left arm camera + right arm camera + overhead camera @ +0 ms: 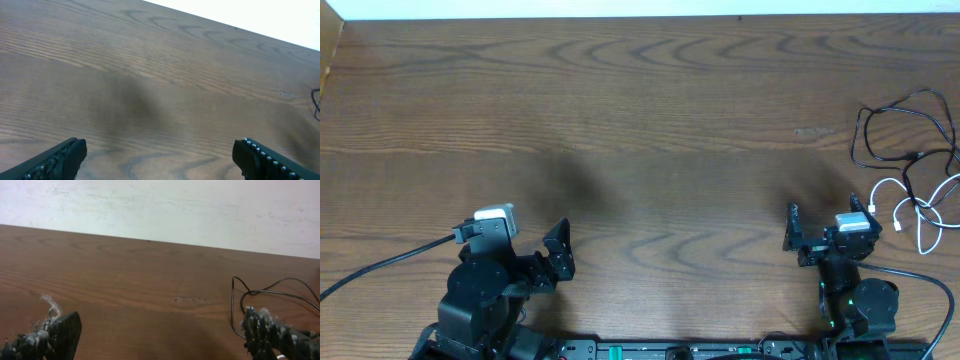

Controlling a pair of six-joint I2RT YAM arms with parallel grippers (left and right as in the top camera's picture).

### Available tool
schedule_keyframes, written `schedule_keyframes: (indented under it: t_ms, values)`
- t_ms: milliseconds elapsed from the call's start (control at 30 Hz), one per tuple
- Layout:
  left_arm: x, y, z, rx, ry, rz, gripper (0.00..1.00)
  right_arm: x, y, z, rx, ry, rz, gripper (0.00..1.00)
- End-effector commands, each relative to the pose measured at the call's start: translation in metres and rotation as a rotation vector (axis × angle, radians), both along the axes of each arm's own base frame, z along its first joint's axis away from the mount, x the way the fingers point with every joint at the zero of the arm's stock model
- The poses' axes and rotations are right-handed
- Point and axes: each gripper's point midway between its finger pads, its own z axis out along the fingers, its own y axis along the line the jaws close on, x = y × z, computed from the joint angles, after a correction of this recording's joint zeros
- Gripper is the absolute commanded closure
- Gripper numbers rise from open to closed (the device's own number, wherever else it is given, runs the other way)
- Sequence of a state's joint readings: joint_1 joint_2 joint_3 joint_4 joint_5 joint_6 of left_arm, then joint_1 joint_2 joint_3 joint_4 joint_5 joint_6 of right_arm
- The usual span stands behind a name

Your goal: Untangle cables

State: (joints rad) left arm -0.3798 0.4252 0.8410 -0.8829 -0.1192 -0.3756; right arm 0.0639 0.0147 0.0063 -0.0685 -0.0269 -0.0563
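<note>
When seen from above, the black cable [867,125] and white cable [901,213] lie tangled at 3 o'clock, by the table's [640,120] right edge. Open wood spreads toward 9 o'clock. Only this view shows the white one clearly.

In the left wrist view, the left gripper [160,150] is spread wide and holds nothing.

In the right wrist view, the right gripper [160,325] gapes too, with black cable near its 4 o'clock finger.

The counter [640,120] shows brown, wavy wood grain. The black cable [896,102] lies beside the white cable [886,181]. The left gripper [562,250] and right gripper [791,230] are black.
</note>
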Motion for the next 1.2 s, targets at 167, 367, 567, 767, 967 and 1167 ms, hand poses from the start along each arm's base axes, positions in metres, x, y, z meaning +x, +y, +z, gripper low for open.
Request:
schedule_keyframes:
  t_ms: [167,367,567,767,967,1167]
  values:
    - [0.001,0.003,-0.002,0.019,-0.003,0.011,0.02,0.000,0.000,0.001,-0.011,-0.006,0.001,0.00]
    - [0.001,0.003,-0.002,0.019,-0.003,0.011,0.02,0.000,0.000,0.001,-0.012,-0.006,0.001,0.01]
    - [0.001,0.003,-0.002,0.019,-0.003,0.011,0.02,0.000,0.000,0.001,-0.012,-0.006,0.001,0.01]
    - [0.001,0.003,-0.002,0.019,-0.002,0.011,0.02,0.000,0.000,0.001,-0.011,-0.006,0.001,0.01]
    - [0.003,0.019,-0.025,0.040,0.027,0.087,0.02,0.000,0.000,0.001,-0.012,-0.006,0.001,0.01]
    - [0.023,0.013,-0.045,0.016,-0.121,0.025,0.02,0.000,0.000,0.001,-0.012,-0.006,0.001,0.01]
